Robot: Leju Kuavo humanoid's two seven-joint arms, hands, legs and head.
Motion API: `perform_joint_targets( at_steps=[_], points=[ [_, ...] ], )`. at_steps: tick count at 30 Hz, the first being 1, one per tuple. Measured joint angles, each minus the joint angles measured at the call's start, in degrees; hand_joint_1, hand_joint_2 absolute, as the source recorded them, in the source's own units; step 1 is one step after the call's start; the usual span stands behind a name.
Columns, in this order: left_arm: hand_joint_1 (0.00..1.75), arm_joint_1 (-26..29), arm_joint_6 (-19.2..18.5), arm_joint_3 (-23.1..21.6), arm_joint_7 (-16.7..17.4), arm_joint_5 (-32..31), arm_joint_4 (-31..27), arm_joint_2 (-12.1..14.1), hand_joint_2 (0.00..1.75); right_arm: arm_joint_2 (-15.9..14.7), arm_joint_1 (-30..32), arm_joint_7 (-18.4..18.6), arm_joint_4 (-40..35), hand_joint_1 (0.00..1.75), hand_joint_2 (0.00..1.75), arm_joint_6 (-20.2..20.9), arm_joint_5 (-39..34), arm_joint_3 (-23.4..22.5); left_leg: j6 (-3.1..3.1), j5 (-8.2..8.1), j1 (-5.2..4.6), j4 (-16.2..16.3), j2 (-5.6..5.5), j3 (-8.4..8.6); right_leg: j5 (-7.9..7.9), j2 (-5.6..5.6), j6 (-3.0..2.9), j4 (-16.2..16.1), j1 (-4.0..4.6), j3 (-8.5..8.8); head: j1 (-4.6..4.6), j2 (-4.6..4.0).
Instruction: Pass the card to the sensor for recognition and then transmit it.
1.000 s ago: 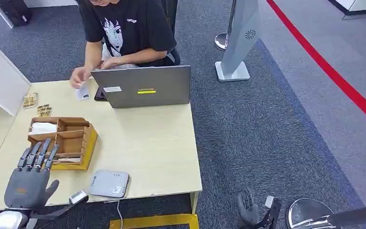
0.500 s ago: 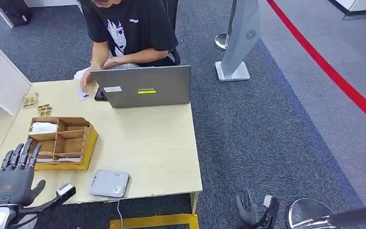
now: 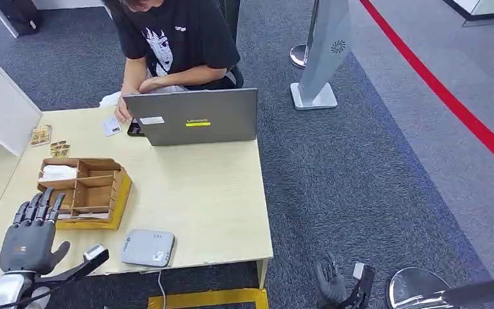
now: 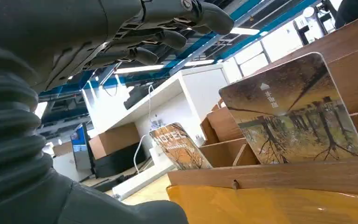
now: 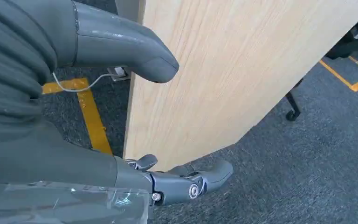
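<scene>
Over the tabletop's near-left corner the left hand hovers, fingers spread and empty, beside the wooden tray where a card stands upright. Right hand hangs below the tabletop edge, loosely apart, empty.

An office or reception area: grey carpet with a red floor line, a pale wooden table close by the fingers, where a person sits behind a laptop; a stanchion base, ceiling strip lights.
</scene>
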Motion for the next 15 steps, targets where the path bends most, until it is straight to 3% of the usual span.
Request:
perform_joint_targets(
  at_steps=[15],
  points=[
    [0.0, -2.71, -1.57, -1.57, 0.63, -0.97, 1.44, -1.68, 1.75, 0.83, -0.71, 0.28, 0.02, 0.0, 1.75, 0.26, 1.68, -0.24, 0.0, 0.01, 0.0, 0.01, 0.01, 0.01, 0.01, 0.02, -0.01, 0.0, 0.0, -0.01, 0.0, 0.0]
  ],
)
